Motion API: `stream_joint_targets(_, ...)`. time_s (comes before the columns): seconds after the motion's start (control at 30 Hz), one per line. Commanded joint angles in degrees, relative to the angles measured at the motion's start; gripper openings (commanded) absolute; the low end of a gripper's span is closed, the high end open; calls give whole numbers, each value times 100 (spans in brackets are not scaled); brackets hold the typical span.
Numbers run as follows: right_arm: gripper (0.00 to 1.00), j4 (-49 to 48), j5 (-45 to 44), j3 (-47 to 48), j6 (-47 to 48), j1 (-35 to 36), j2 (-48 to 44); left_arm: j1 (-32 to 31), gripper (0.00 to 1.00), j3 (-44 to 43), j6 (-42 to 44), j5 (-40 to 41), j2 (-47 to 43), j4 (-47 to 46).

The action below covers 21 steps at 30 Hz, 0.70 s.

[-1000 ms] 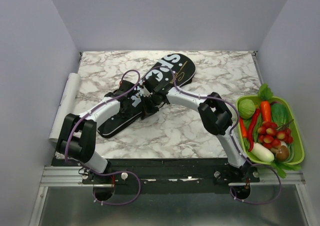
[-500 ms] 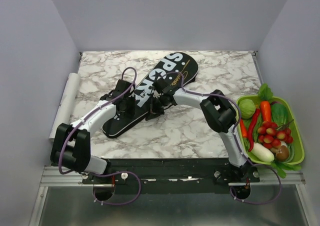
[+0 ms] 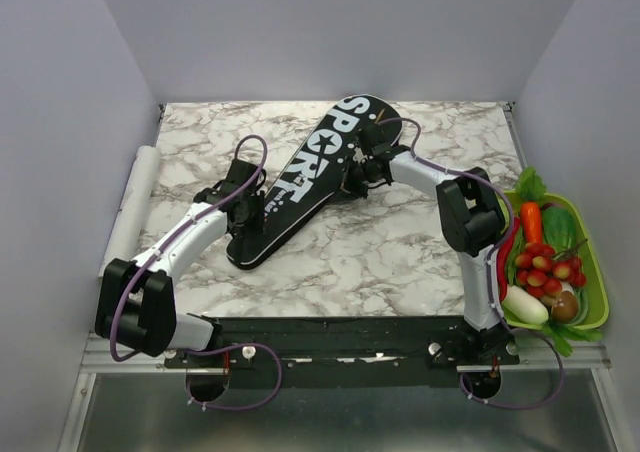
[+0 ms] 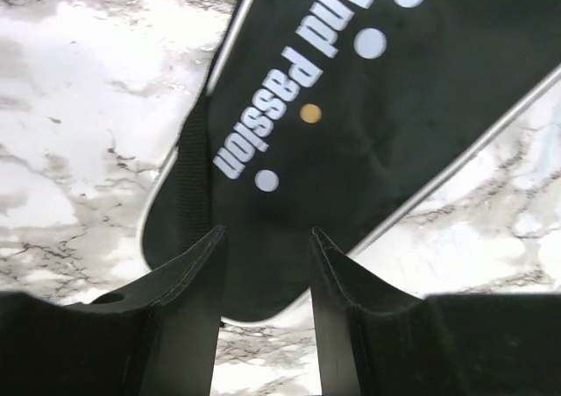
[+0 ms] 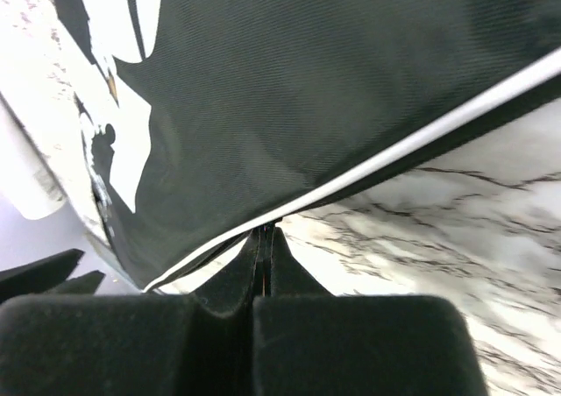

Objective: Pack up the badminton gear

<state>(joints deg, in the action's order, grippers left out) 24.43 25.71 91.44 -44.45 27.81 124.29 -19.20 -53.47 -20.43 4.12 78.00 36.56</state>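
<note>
The long black bag [image 3: 300, 177], lettered SPORT in white, lies slantwise on the marble table [image 3: 420, 242], wide end at the back. No rackets are in view. My left gripper [image 3: 248, 204] hovers open over the bag's narrow end [image 4: 368, 133], and nothing sits between its fingers [image 4: 267, 234]. My right gripper [image 3: 358, 169] is at the bag's right edge, about midway along. Its jaws [image 5: 266, 229] are pressed shut on a small pull at the bag's white-piped seam [image 5: 333, 89].
A green basket [image 3: 598, 272] of vegetables stands at the table's right edge, beside the right arm's base. A white roll [image 3: 135, 207] lies along the left edge. Grey walls close in the table on three sides.
My right gripper slid along the bag's edge from nearer the narrow end to about its middle. The bag swung toward the back right. My left gripper widened and let the bag go.
</note>
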Motion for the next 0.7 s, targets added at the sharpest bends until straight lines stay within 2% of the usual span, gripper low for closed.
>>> stream_joint_targets(0.0,1,291,-392,-29,621,-127,-256,22,50,162,-120,528,172,133)
stream_joint_targets(0.1,1,212,-339,-406,709,-118,-370,39,49,249,-154,783,408,106)
stream_joint_targets(0.2,1,63,-287,-732,771,-31,-467,83,45,180,-198,643,795,133)
stream_joint_targets(0.33,1,106,-207,-856,928,337,-546,83,27,215,-216,388,1138,-43)
stream_joint_targets(0.43,1,211,-233,-830,1008,689,-625,83,21,241,-199,248,1358,-113)
stream_joint_targets(0.67,1,537,-348,-549,1070,1489,-547,83,18,285,-58,-130,1446,-272)
